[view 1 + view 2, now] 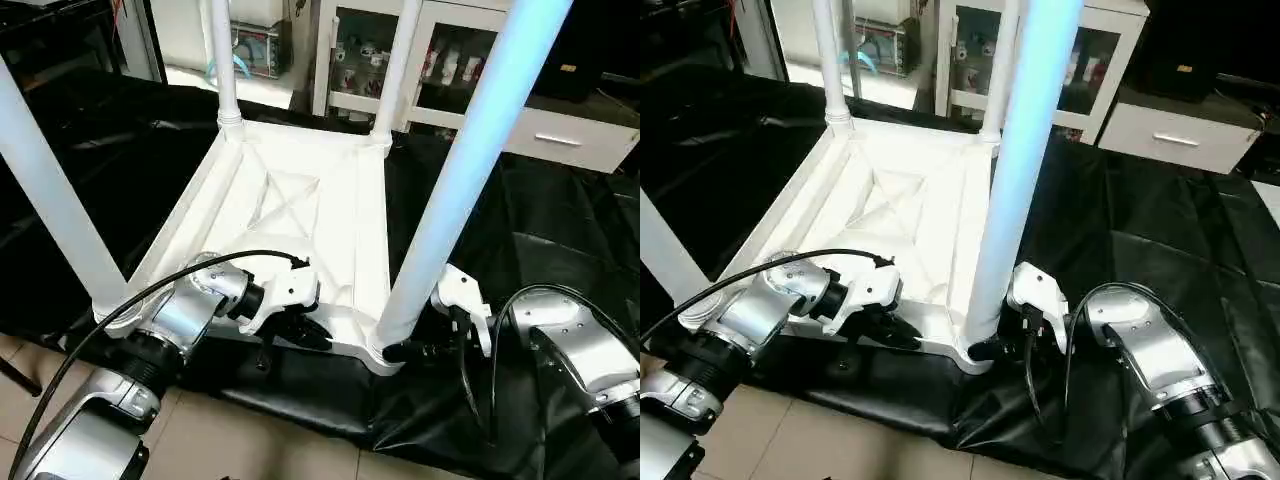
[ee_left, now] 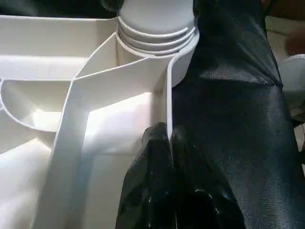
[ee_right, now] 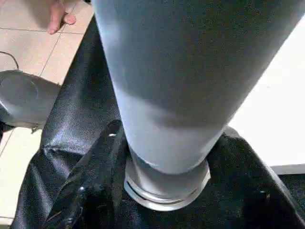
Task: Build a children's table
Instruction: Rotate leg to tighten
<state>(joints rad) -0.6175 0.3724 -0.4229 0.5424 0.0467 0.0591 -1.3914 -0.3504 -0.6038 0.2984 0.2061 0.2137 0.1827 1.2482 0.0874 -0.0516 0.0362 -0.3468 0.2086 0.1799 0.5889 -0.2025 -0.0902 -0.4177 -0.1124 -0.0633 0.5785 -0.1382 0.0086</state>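
Your left gripper [image 2: 167, 143] is pinched on the upturned tabletop's [image 1: 300, 215] near rim on the black sheet [image 1: 560, 250]. Your right gripper [image 3: 164, 157] straddles the near-right leg [image 1: 455, 190] at its socket; contact looks likely but unclear. A skewed squeeze could tilt it.

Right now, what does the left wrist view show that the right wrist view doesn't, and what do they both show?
The left wrist view shows the tabletop from its ribbed underside, with the left gripper shut on the thin edge wall of the tabletop, just below a corner socket with a ribbed leg end seated in it.

The right wrist view shows the near right leg from close up, with the right gripper's fingers on either side of its base, plus tiled floor.

Both show the black sheet under the table.
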